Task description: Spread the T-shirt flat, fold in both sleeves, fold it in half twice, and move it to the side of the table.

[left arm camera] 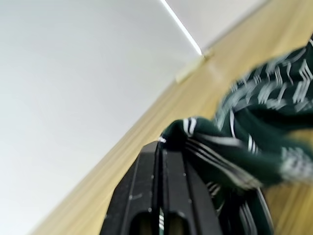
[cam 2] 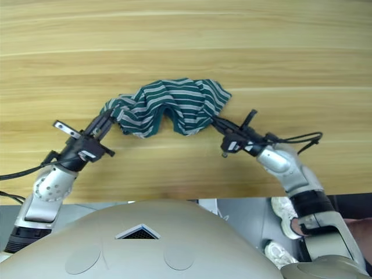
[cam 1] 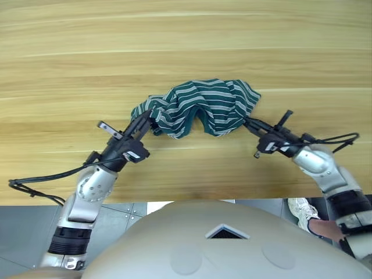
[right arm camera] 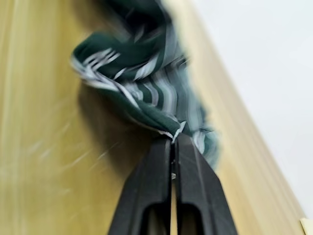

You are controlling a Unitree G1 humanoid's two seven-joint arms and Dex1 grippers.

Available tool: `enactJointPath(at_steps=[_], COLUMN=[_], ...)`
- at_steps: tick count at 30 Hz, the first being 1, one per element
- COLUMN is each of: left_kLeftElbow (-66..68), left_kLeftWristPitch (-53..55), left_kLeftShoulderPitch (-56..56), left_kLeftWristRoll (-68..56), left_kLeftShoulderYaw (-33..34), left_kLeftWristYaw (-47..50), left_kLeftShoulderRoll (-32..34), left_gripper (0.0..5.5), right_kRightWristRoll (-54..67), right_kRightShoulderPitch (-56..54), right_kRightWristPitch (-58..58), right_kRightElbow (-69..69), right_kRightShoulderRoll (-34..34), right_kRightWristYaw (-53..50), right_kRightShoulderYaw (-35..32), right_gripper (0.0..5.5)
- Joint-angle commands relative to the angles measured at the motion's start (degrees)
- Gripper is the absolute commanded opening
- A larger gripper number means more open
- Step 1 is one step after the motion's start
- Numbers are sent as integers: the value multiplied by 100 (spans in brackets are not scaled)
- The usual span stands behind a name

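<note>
Your dark green, white-striped knit T-shirt (cam 1: 200, 107) is bunched in a crumpled hump, sagging in the middle, on the light wood-grain table (cam 1: 174, 35) near its front edge, mid-width. Your black two-finger left gripper (cam 1: 149, 118) is clenched on one end of the cloth. Your right gripper (cam 1: 246, 121) is pinched tight on the other end. The fabric is soft and wrinkled, the tabletop smooth.

Looks like a lab or test room, not a home — wide light wood-grain laminate table (cam 1: 186, 35) over grey square-tiled floor (cam 1: 125, 210), plain white wall (left arm camera: 73, 73) behind it (exact kind of room can't be told).
</note>
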Motion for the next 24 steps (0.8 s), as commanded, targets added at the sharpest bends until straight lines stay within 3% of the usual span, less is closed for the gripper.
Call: enactJointPath(at_steps=[1, 4, 6, 9, 12, 14, 17, 20, 24], left_kLeftElbow=[-246, -192, 375, 2571, 5440, 7010, 8175, 8312, 8549], left_kLeftWristPitch=[-531, -656, -344, 379, 697, 964, 953, 365, -133], left_kLeftShoulderPitch=[676, 562, -360, -3232, -6451, -8085, -9941, -10520, -9734], left_kLeftWristRoll=[-1936, -2951, -3430, -3394, -2363, -1826, -1400, -1177, -1006], left_kLeftShoulderYaw=[8, 127, 416, 675, 476, 282, 332, 469, 545], left_kLeftWristYaw=[-1076, -1673, -1726, -1417, -718, -134, 1000, 1436, 1194], left_kLeftShoulderRoll=[684, 815, 631, 20, -562, -815, -897, -787, -717], left_gripper=[0, 0, 0, 0, 0, 0, 0, 0, 0], right_kRightWristRoll=[2136, 3317, 3664, 2674, 1053, 416, 139, 36, -194], right_kRightShoulderPitch=[696, 765, 59, -2388, -5576, -7139, -8676, -9004, -8232], right_kRightWristPitch=[-379, -403, 55, 894, 1663, 2251, 2339, 1526, 924], right_kRightElbow=[-1054, -1621, -1563, 144, 3580, 5197, 6093, 6064, 6090], right_kRightShoulderRoll=[-538, -483, -64, 1088, 2014, 2318, 2461, 2363, 2328], right_kRightWristYaw=[642, 1066, 1057, 522, -1146, -2272, -3753, -4191, -3541], right_kRightShoulderYaw=[-572, -778, -833, -691, -406, -193, -396, -649, -531], right_gripper=[1, 1, 1, 1, 1, 1, 1, 1, 1])
